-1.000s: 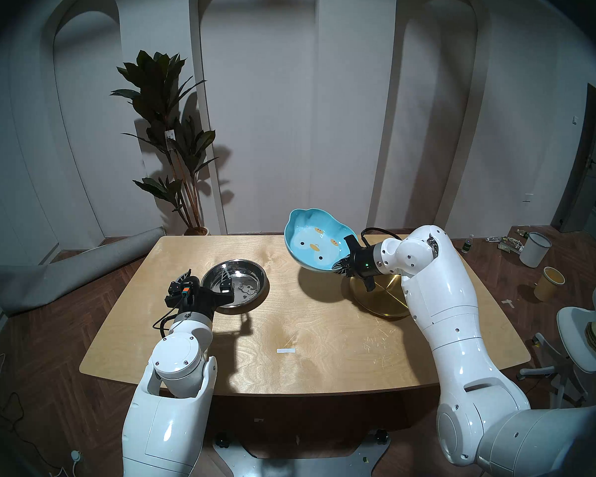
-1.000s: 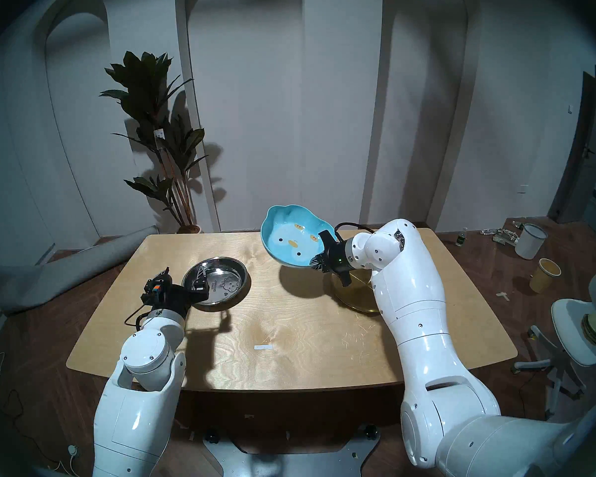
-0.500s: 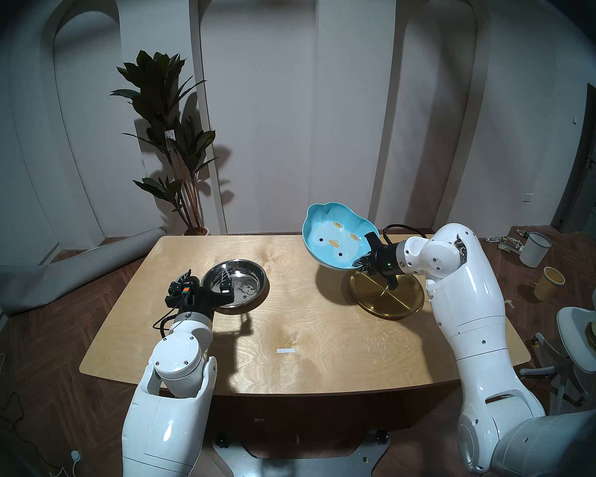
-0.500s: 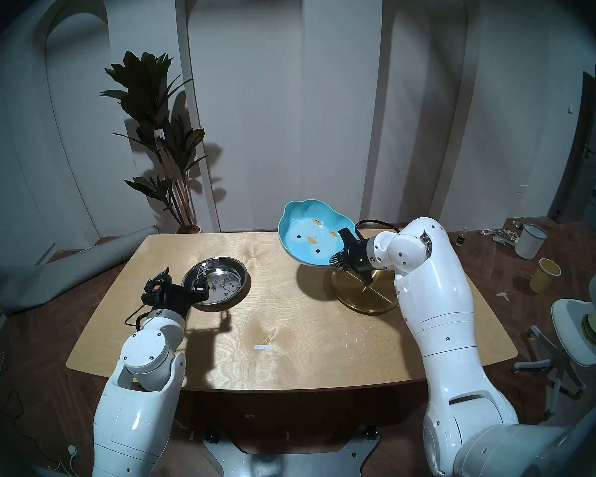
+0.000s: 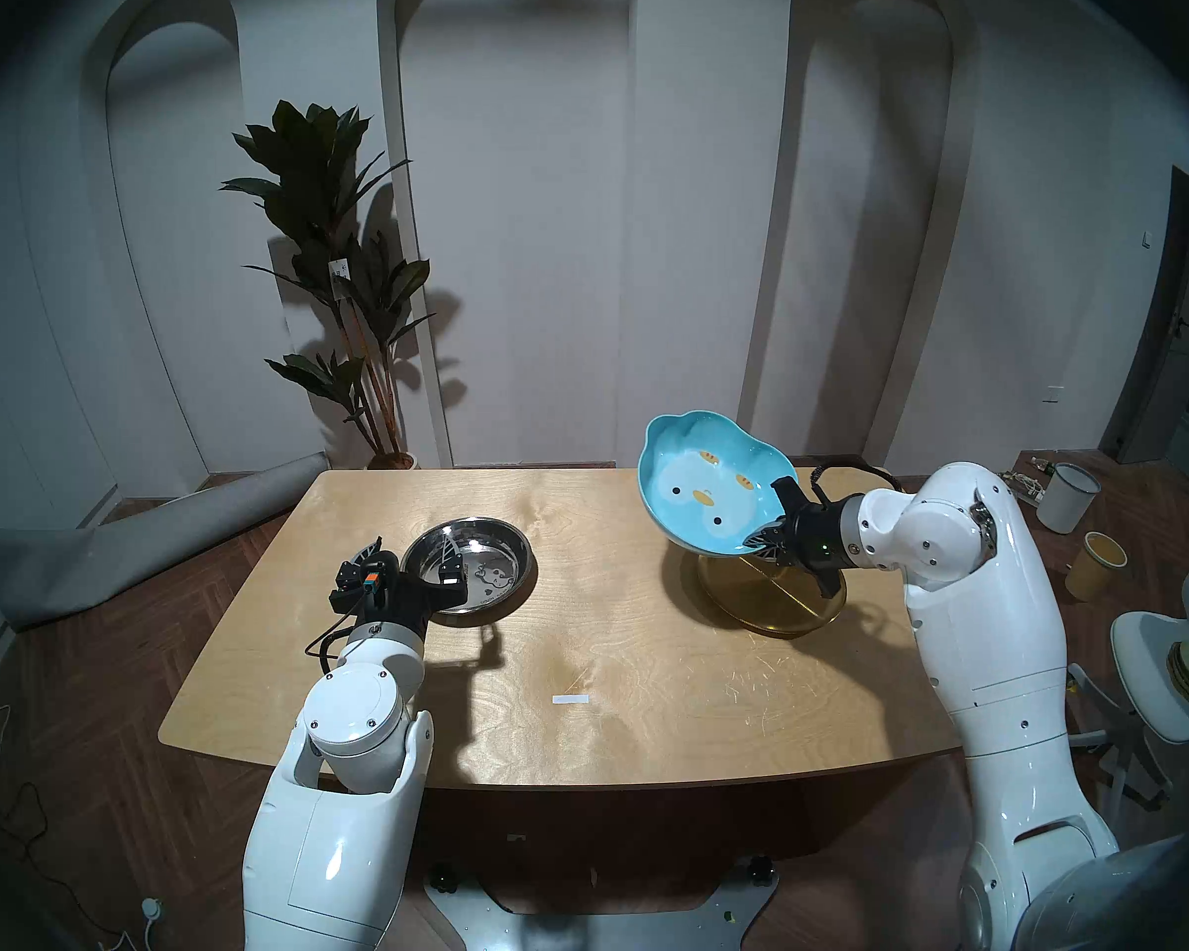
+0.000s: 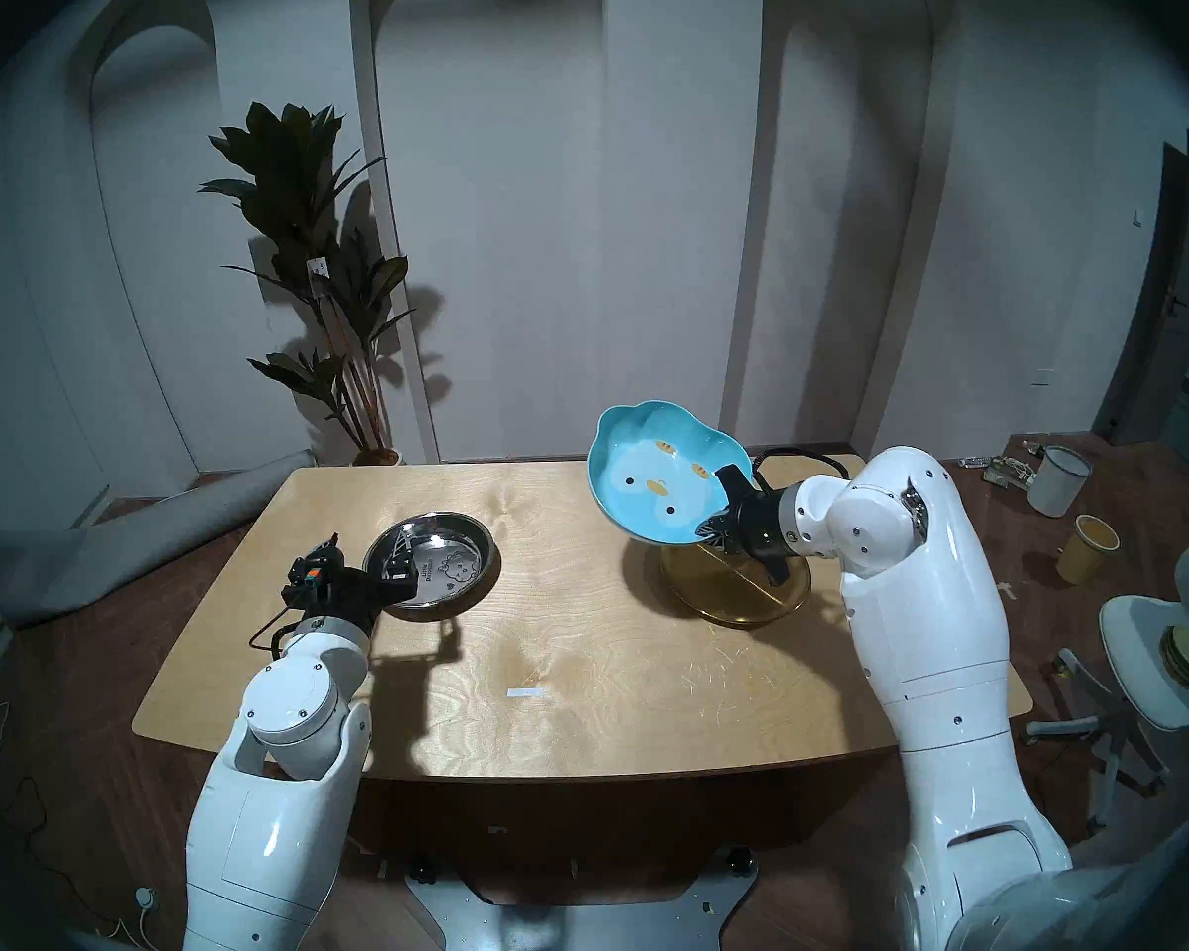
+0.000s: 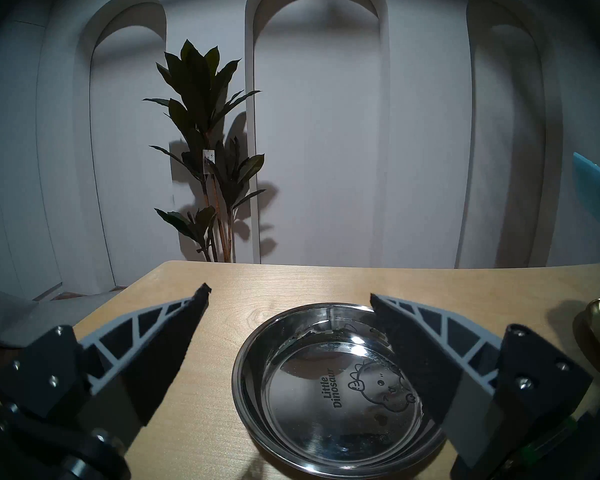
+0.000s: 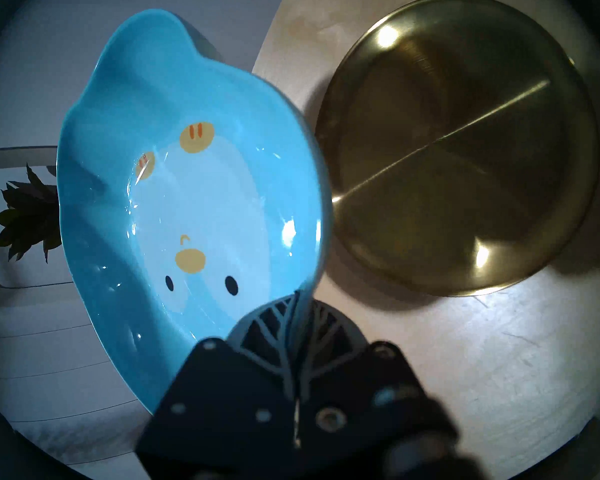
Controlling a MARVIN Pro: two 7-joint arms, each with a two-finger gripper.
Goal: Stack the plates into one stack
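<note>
A blue chick-face dish (image 5: 708,497) (image 6: 660,490) (image 8: 187,209) hangs tilted in the air, its near right rim pinched by my shut right gripper (image 5: 773,521) (image 6: 722,507) (image 8: 297,302). Below it, the gold plate (image 5: 770,596) (image 6: 736,586) (image 8: 465,157) lies flat on the table's far right, partly covered by the dish and wrist. The steel dish (image 5: 482,572) (image 6: 447,565) (image 7: 333,382) with a cartoon print rests left of centre. My left gripper (image 5: 410,555) (image 6: 365,551) (image 7: 288,294) hovers open at its near left side, one finger over the bowl, the other over bare wood.
The wooden table (image 5: 578,654) carries a small white tape mark (image 5: 570,699) near the front. A potted plant (image 5: 345,277) stands behind the far left corner. A rolled grey mat (image 5: 132,551) lies on the floor at left. Cups (image 5: 1096,565) and a white chair (image 5: 1168,682) stand at right.
My right arm has carried the blue dish to the right, from beside the gold plate to above it. The left arm and the steel dish have stayed still.
</note>
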